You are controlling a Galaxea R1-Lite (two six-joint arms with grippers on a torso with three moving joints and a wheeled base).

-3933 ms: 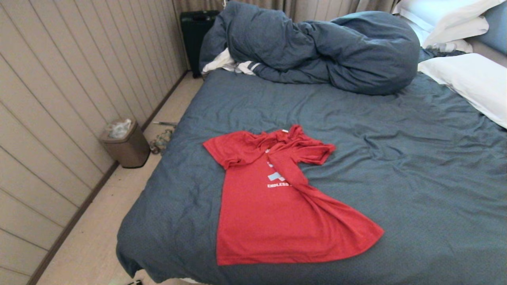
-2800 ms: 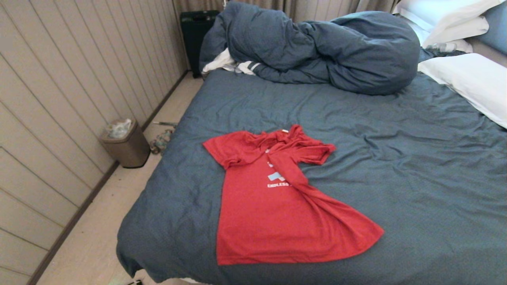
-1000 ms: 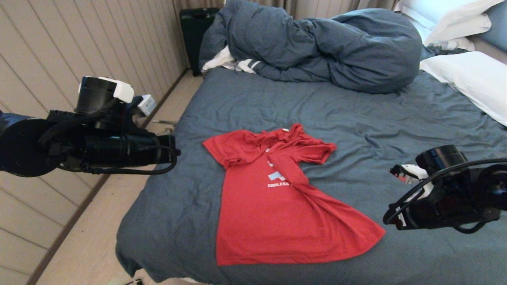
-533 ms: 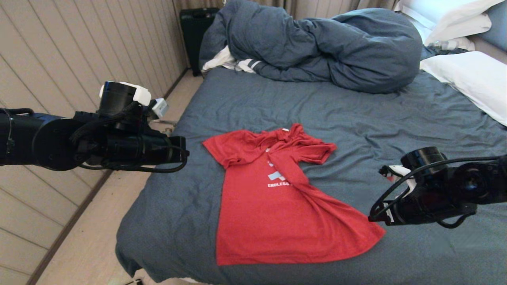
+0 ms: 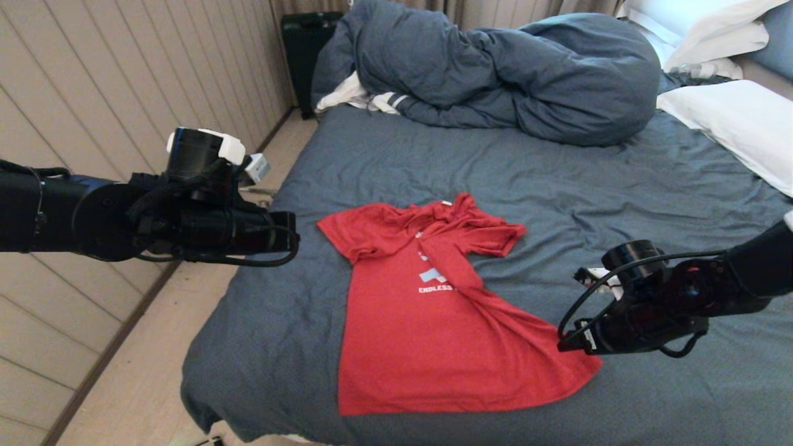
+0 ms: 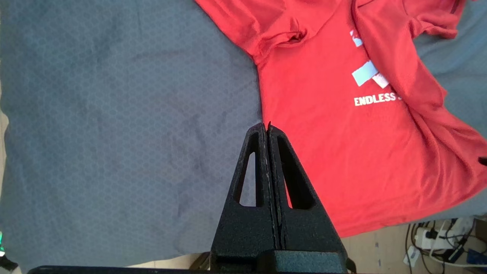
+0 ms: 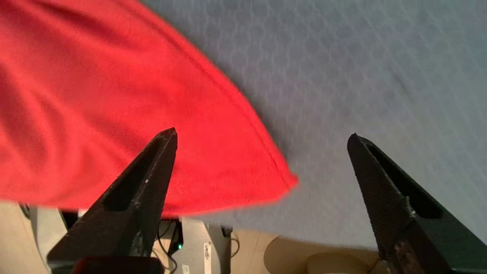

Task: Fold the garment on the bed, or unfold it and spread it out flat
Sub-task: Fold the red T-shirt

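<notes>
The garment (image 5: pixel 433 334), a red T-shirt with white lettering, lies on the bed (image 5: pixel 619 186) near its front left corner. Its right side is folded over the chest print and its collar is bunched. My left gripper (image 5: pixel 288 238) hovers shut and empty above the bed's left edge. In the left wrist view its tips (image 6: pixel 266 125) line up with the garment's (image 6: pixel 342 133) left side seam. My right gripper (image 5: pixel 560 344) hangs open just above the lower right hem corner. In the right wrist view that corner of the garment (image 7: pixel 133 95) sits between the spread fingers of the gripper (image 7: pixel 262 133).
A bunched dark duvet (image 5: pixel 508 74) and a white striped cloth (image 5: pixel 365 99) lie at the far end, with white pillows (image 5: pixel 731 124) at the right. A panelled wall (image 5: pixel 74 93) and a strip of floor (image 5: pixel 142 371) run along the bed's left. Cables (image 6: pixel 437 236) lie on the floor.
Both arms came into view. The left arm reached right toward the shirt's sleeve side. The right arm dropped and moved left to the hem corner while its jaws opened.
</notes>
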